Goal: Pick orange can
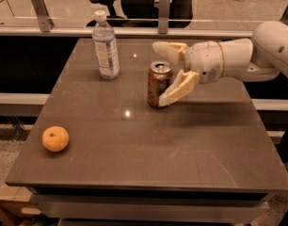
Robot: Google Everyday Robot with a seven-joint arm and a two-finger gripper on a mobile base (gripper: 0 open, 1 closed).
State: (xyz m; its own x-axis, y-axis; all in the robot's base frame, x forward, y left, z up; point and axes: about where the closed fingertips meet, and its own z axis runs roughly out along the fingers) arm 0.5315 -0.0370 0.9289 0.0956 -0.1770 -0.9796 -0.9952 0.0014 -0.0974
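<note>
The orange can (158, 84) stands upright near the middle of the dark table (148, 145); it is orange-brown with a silver pull-tab top. My gripper (164, 73) comes in from the right on a white arm, open, with its cream fingers spread on either side of the can. One finger (168, 51) is behind the can's top. The other finger (178, 89) is in front, at the can's right side near its base. The jaws have not closed on the can.
A clear plastic water bottle (106, 46) with a white cap stands at the back left of the can. A round orange fruit (55, 139) lies near the table's front left corner. A railing and office chairs stand behind the table.
</note>
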